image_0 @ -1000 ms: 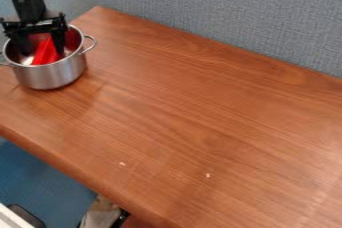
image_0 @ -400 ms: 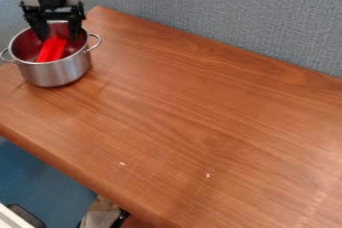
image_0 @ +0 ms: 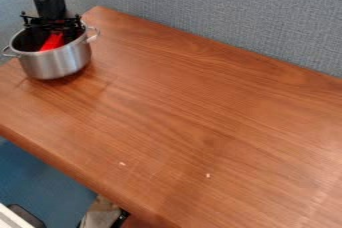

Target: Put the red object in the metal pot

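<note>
The gripper point(image_0: 54, 24) is hovering at the mouth of the metal pot point(image_0: 55, 60), though whether its fingers are spread or pinching anything is impossible to tell. The red object point(image_0: 54, 41) is leaning inside the pot, which is sitting near a corner of the counter point(image_0: 201, 112). A sideways retreat could snag the rim and drag the pot towards the nearby edge, or flick the red piece out.

Lighting even, fairly bright; soft shadow by pot point(image_0: 54, 62); pic low-res, bit soft.
</note>
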{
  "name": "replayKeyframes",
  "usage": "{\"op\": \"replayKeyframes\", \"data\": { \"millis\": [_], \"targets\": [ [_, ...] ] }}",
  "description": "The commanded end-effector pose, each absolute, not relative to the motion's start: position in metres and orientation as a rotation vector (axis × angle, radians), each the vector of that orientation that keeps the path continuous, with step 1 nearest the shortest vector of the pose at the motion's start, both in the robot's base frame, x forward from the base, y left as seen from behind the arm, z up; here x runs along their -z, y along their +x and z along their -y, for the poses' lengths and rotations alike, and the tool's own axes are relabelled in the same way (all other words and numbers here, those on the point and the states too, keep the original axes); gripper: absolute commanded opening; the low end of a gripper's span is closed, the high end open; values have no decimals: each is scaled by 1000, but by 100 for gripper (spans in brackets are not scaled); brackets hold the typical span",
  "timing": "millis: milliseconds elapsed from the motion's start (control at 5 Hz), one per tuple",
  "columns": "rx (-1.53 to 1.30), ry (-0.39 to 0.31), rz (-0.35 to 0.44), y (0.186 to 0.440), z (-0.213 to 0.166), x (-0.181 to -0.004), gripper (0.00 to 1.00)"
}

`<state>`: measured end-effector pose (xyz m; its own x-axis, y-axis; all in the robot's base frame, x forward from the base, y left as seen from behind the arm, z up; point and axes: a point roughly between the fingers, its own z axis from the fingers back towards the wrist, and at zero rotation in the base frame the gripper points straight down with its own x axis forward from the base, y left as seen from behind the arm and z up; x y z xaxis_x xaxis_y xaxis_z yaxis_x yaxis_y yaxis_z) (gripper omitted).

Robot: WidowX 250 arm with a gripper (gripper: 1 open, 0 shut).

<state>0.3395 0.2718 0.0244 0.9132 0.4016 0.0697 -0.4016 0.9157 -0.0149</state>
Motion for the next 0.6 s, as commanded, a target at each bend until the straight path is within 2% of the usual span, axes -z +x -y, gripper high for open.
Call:
{"op": "replayKeyframes", "data": {
  "millis": [0, 200, 400],
  "targets": [
    [-389, -17, 81, 352, -274, -13, 100],
    [-365, -14, 136, 342, -274, -13, 0],
    [-342, -12, 195, 334, -276, -14, 0]
  ]
}}
